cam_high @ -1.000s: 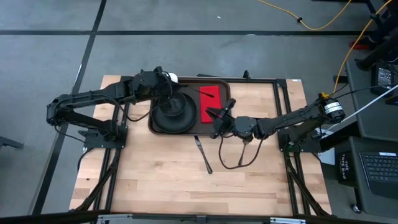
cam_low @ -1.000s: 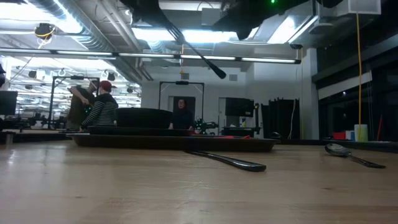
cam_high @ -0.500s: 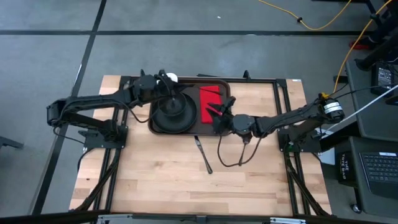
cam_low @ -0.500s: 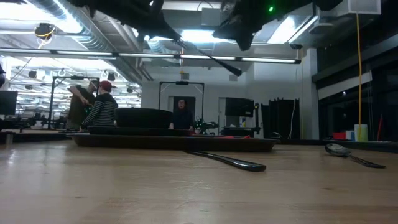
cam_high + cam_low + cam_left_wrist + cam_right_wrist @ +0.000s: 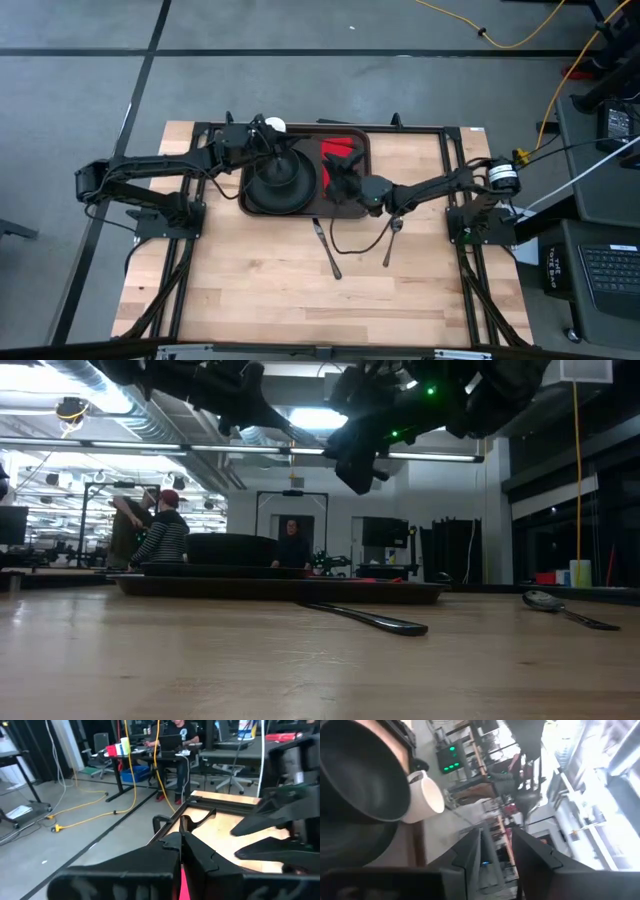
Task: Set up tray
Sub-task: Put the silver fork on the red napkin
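Note:
The dark brown tray point(image 5: 305, 208) lies at the table's far middle. On it stand a black plate with a black bowl point(image 5: 280, 182) and a red napkin point(image 5: 340, 150). A white cup point(image 5: 276, 125) stands at the tray's far edge. My left gripper point(image 5: 287, 148) is shut and hangs above the tray, between the cup and the napkin; it shows high up in the low view point(image 5: 250, 400). My right gripper point(image 5: 336, 172) is open above the napkin's near part, well clear of the tray in the low view point(image 5: 352, 468).
A dark knife-like utensil point(image 5: 327, 248) and a spoon point(image 5: 390, 240) lie on the bare wood near the tray's near edge. They also show in the low view, the utensil point(image 5: 365, 618) and the spoon point(image 5: 560, 603). People stand in the room behind.
My right gripper has gone toward the table's left and far side, from the napkin's near right edge to further over the red napkin. It has also sunk and rolled, which uncovers the spoon. My left gripper has sunk a little toward the tray.

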### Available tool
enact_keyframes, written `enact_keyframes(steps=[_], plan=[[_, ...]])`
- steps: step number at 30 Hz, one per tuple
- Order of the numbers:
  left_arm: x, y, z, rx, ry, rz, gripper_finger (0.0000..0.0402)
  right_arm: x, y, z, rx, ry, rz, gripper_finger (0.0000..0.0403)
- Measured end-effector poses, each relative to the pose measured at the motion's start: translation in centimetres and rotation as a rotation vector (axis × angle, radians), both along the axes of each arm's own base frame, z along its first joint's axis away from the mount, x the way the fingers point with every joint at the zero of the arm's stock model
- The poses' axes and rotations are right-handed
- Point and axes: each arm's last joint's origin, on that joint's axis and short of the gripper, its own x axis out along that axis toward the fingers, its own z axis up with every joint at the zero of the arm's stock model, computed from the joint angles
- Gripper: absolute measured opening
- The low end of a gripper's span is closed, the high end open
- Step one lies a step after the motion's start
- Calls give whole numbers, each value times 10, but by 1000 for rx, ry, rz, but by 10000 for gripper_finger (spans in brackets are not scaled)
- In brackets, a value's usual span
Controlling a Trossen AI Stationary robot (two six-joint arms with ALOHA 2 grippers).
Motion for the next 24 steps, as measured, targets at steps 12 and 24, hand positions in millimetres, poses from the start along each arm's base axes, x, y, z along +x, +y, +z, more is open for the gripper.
enact_keyframes(steps=[12, 24], plan=[[-2, 6, 1, -7, -19, -14, 2, 0, -9, 10, -35, -103, -28, 117], [0, 5, 0, -25, -30, -37, 2, -2, -27, 10, -10, -134, -69, 117]])
